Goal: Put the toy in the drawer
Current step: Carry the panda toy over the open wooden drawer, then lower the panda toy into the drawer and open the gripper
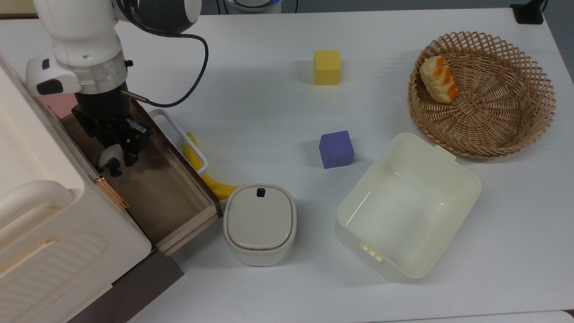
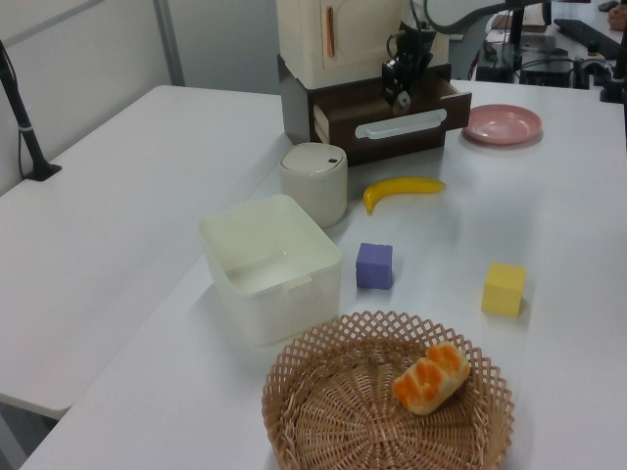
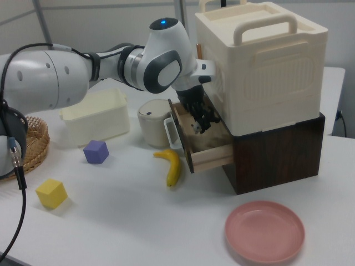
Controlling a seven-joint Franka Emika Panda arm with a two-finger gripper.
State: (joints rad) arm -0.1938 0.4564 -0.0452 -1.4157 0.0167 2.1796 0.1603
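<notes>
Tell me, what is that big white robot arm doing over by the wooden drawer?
The robot's end effector is holding a tiny black-and-white panda toy over the open light-wood drawer, close to the cream cabinet. The toy has not been let go yet. A yellow banana lies on the table just outside the drawer's front.

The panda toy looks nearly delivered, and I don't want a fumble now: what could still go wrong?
The gripper holds the panda toy over the open drawer, close to the cabinet front; it might bump there. Released from above the floor, the toy could bounce or roll. Withdrawing, the fingers might catch the drawer's front edge.
</notes>
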